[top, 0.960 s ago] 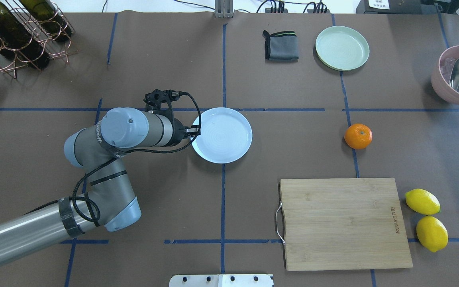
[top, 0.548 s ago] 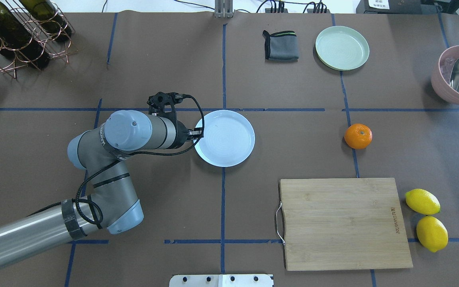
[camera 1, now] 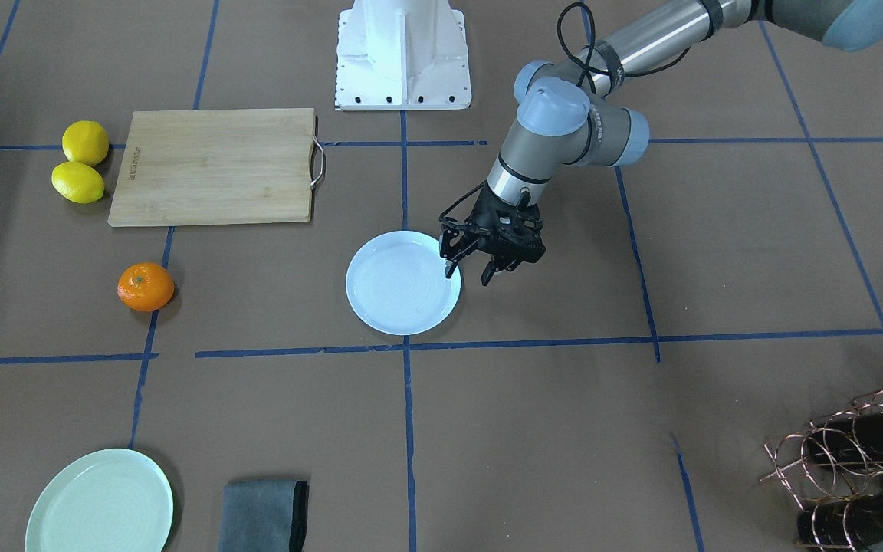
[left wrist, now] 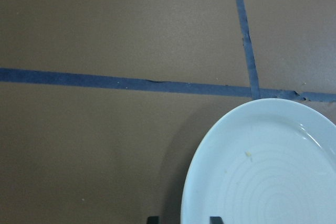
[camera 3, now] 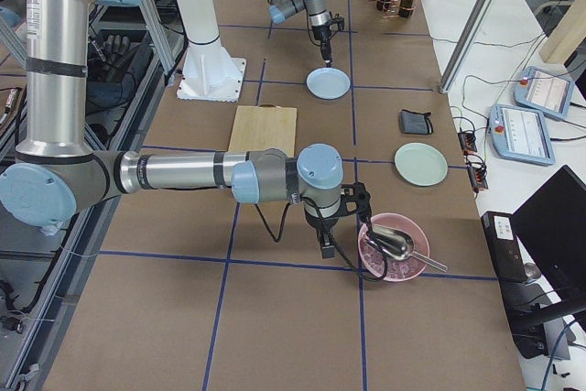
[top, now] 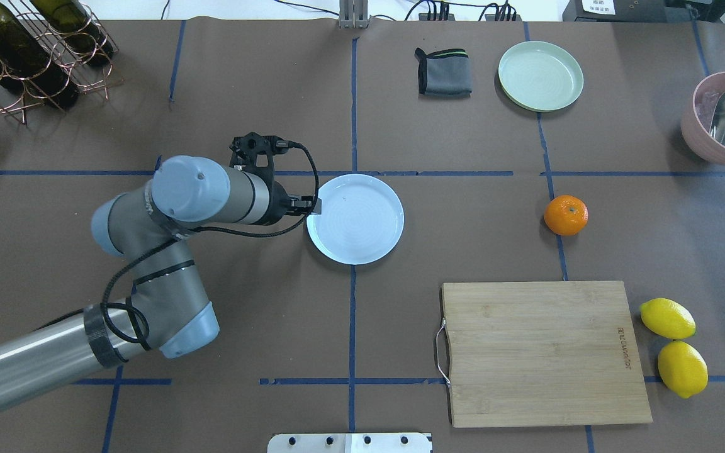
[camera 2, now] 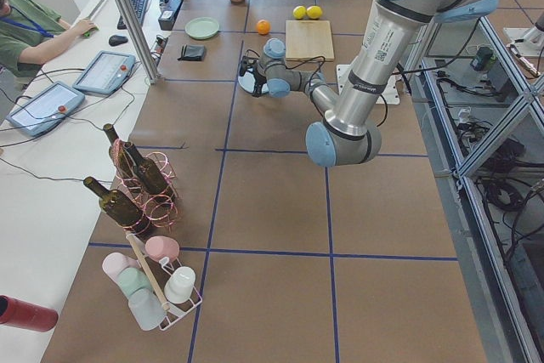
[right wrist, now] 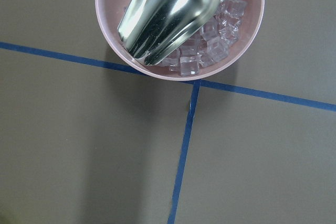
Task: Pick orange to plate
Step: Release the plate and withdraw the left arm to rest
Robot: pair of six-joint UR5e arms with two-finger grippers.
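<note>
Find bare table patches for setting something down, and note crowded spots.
Free: between the plate and the orange; between the wine rack and grey cloth; off the cutting board handle end. Crowded: board and lemons together; left gripper at the plate's rim.

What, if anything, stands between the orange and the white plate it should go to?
Nothing visible: only table surface and blue tape lines separate the orange from the plate. The cutting board lies off that line, nearer the robot.

We find the light bright and even from above; soft shadows hug the plate (left wrist: 262, 182) and the bowl (right wrist: 107, 24); the scoop (right wrist: 168, 9) glares; focus is sharp.
</note>
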